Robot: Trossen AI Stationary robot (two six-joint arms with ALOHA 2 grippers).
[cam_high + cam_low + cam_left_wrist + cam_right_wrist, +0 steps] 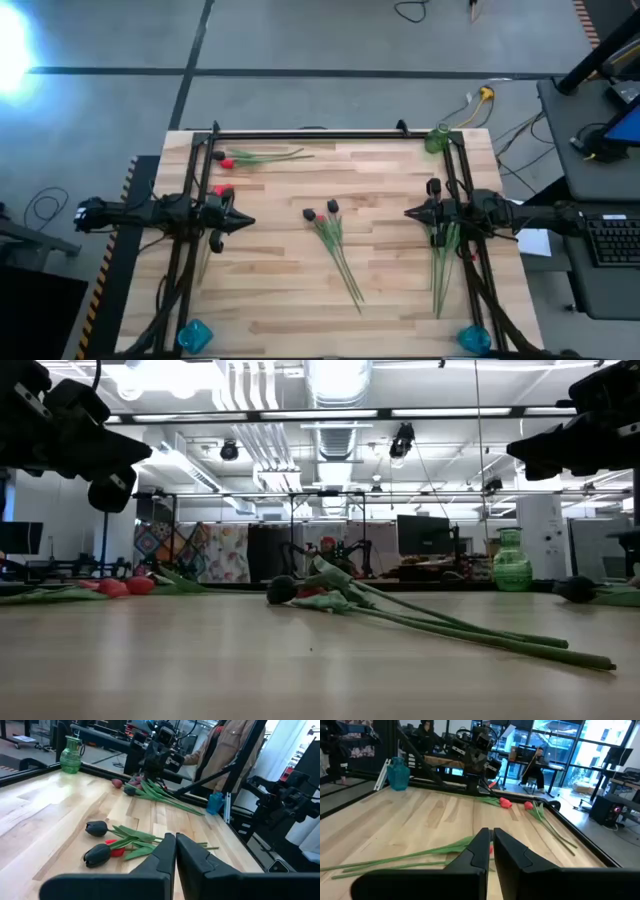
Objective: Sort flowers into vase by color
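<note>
Two near-black flowers and a red one (325, 215) lie at the table's middle, stems trailing toward the near edge; the left wrist view shows their heads (97, 855). Red flowers (226, 160) lie at the far left, seen also in the right wrist view (505, 802). More flowers (440, 255) lie under the right arm. My left gripper (243, 222) (175, 839) is shut, left of the middle bunch, pointing right. My right gripper (410, 212) (490, 834) is shut, right of the bunch, pointing left. The low view shows both held above the table.
A green glass vase (437, 138) stands at the far right corner. Two blue vases (195, 335) (472, 340) stand at the near corners. A black frame (300, 135) runs along the far and side edges. A person (225, 745) stands beyond the table's right side.
</note>
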